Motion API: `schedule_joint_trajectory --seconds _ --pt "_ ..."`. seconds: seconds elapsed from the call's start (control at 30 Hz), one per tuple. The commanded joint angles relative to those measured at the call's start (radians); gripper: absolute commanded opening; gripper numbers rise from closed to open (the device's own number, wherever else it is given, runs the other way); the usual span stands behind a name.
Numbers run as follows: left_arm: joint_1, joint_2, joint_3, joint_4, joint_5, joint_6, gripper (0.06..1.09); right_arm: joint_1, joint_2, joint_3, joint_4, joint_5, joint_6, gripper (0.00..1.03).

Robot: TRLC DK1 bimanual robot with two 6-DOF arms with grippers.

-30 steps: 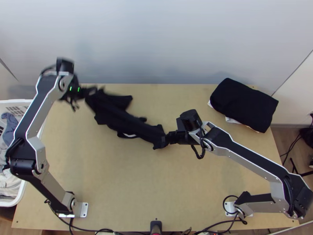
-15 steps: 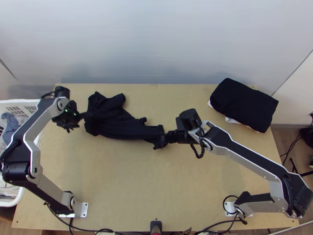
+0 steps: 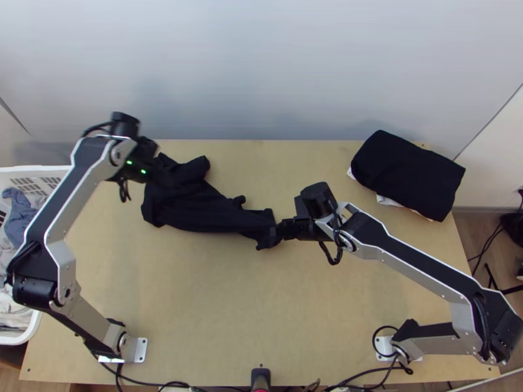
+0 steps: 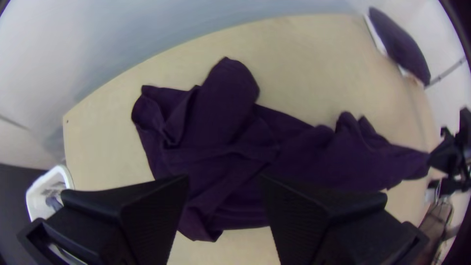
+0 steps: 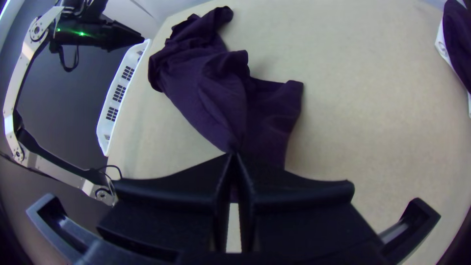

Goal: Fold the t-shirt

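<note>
Right end effector, t-shirt between its fingers

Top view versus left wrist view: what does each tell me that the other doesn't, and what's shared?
Top view: the left base and right base stand near the table's near corners.

Left wrist view: the left gripper is open above the t-shirt.

Both: the bunched t-shirt, one end at the right gripper; a dark-topped cloth pile; a white basket.
</note>
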State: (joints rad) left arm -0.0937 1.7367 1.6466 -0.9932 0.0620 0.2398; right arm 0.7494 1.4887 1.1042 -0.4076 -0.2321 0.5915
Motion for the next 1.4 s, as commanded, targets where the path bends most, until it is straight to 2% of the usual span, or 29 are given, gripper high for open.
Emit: schedule_joint_trajectory --seconds 0.0,0.13,0.3,0.43,0.57,0.87,1.2,1.27,1.37 --pt "-0.163 0.018 -0.042 -0.047 -0.137 0.317 0.74 -0.001 0.002 0.002 0.001 0.0 0.001 0.03" --pt "-0.205 0.024 -0.169 0.062 -0.254 0.47 0.75 -0.001 0.002 0.003 0.001 0.0 0.001 0.03" --pt "-0.218 0.075 -0.225 0.168 -0.277 0.53 0.75 -0.01 0.002 0.002 0.001 0.0 0.001 0.03" --pt "-0.218 0.109 -0.251 0.329 -0.301 0.578 0.75 -0.013 0.002 -0.007 0.001 0.0 0.001 0.03" --pt "-0.219 0.118 -0.255 0.383 -0.32 0.636 0.75 -0.012 0.004 -0.015 0.001 0.0 0.001 0.03" --pt "-0.204 0.149 -0.128 0.37 -0.32 0.684 0.75 -0.013 0.022 -0.006 0.013 -0.001 -0.001 0.03" --pt "-0.186 0.176 -0.004 0.215 -0.317 0.714 0.75 -0.012 0.035 0.003 0.026 -0.001 -0.001 0.03" --pt "-0.186 0.176 0.013 0.172 -0.312 0.716 0.79 -0.013 0.036 0.005 0.027 -0.001 -0.001 0.03" --pt "-0.187 0.188 0.047 0.142 -0.298 0.711 0.8 -0.012 0.038 0.005 0.027 -0.001 -0.001 0.03"
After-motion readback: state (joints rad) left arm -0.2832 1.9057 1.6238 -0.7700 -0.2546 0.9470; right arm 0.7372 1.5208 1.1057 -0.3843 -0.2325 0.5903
